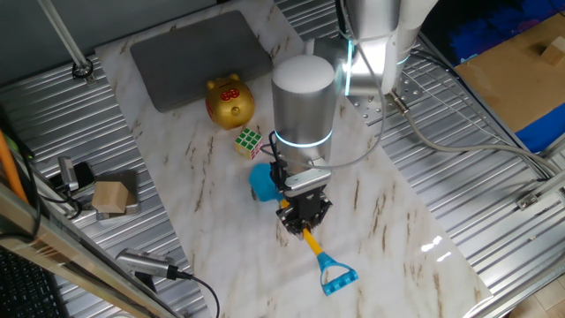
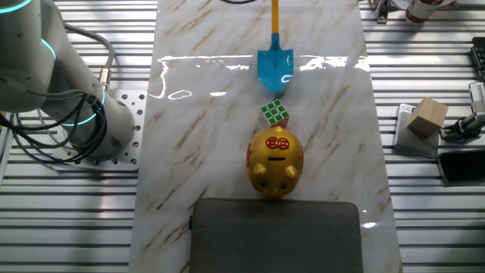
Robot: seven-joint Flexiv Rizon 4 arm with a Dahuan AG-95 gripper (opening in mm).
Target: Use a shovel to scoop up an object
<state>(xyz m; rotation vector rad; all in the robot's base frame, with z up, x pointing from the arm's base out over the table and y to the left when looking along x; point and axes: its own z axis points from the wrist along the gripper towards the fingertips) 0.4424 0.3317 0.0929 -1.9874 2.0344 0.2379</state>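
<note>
Cube (image 1: 249, 141) — beyond gripper-held (image 1: 303, 218) shovel (image 1: 262, 182)

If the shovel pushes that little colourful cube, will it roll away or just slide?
The cube would probably slide, since its flat faces rest on smooth marble. It looks small and light, so it may skid ahead of the shovel until it meets the golden pig right behind it.

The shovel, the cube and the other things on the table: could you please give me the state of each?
Shovel: held by its yellow shaft, blade just short of the cube.
End effector: shut on the shovel.
Puzzle cube: on the table, green face up, not scooped yet.
Pig bank: upright, beside the cube.
Wooden block: off the marble top.
</note>
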